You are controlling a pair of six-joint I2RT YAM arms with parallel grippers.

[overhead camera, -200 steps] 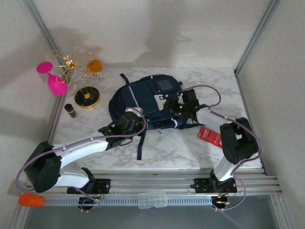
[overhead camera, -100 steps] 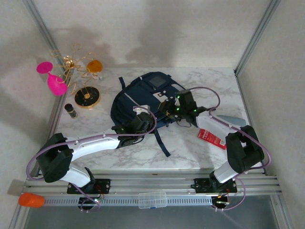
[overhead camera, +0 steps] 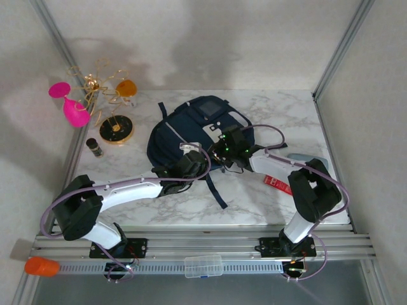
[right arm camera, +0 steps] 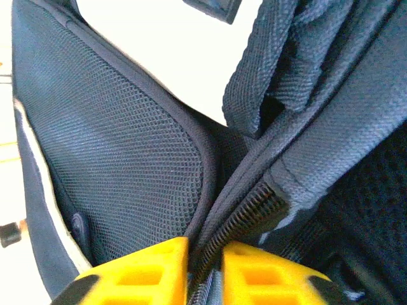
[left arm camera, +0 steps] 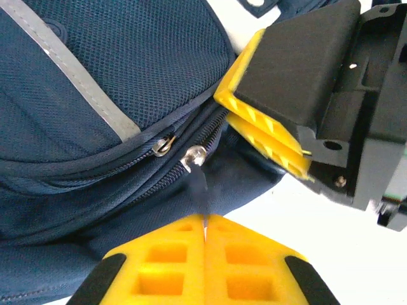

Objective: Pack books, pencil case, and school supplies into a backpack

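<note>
Opening the backpack (overhead camera: 181, 130), which lay mid-surface (overhead camera: 267, 108), looked like our step: our left pincer (left arm camera: 205, 223) was clenched on the zipper pull (left arm camera: 198, 184), our right pincer (right arm camera: 205, 257) pinching the seam (right arm camera: 238, 219) nearby. Next we would need a steady draw along the zipper while the right braced.

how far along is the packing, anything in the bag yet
Early stage. Nothing is visibly packed: the red packet and pencil case lie on the table beside the backpack. In hand: the left gripper is shut on the zipper pull, and the right gripper pinches the backpack's edge by the zipper teeth. Left: unzip, then load everything. The bag's inside can't be seen.
</note>
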